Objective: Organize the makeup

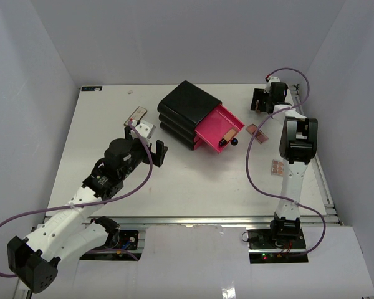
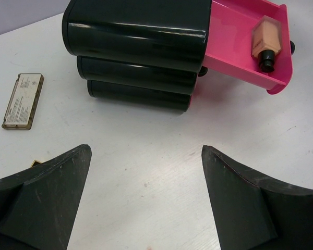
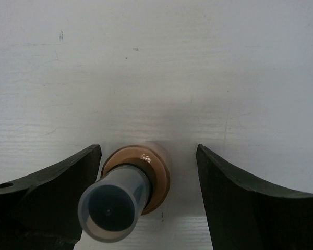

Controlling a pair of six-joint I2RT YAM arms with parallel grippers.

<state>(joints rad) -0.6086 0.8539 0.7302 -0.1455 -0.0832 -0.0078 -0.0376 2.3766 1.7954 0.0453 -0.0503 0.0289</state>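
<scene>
My right gripper point(image 3: 148, 149) is open at the table's far right point(image 1: 264, 99), its jaws on either side of an upright beige foundation bottle point(image 3: 138, 179) with a dark cap under a clear cover. The bottle stands close to the left finger. My left gripper point(image 2: 146, 149) is open and empty over bare table in front of the black box point(image 1: 151, 154). A second beige bottle point(image 2: 264, 40) lies in the open pink drawer point(image 2: 235, 31). A slim tan-and-silver case point(image 2: 23, 100) lies left of the box. Two flat pink palettes point(image 1: 258, 132) point(image 1: 277, 167) lie on the right.
The big black box point(image 1: 188, 109) stands at the middle back, its top pink drawer point(image 1: 215, 121) pulled out toward the right. The slim tan-and-silver case point(image 1: 144, 129) lies just behind my left gripper. The right arm's upright link point(image 1: 297, 140) stands near the palettes.
</scene>
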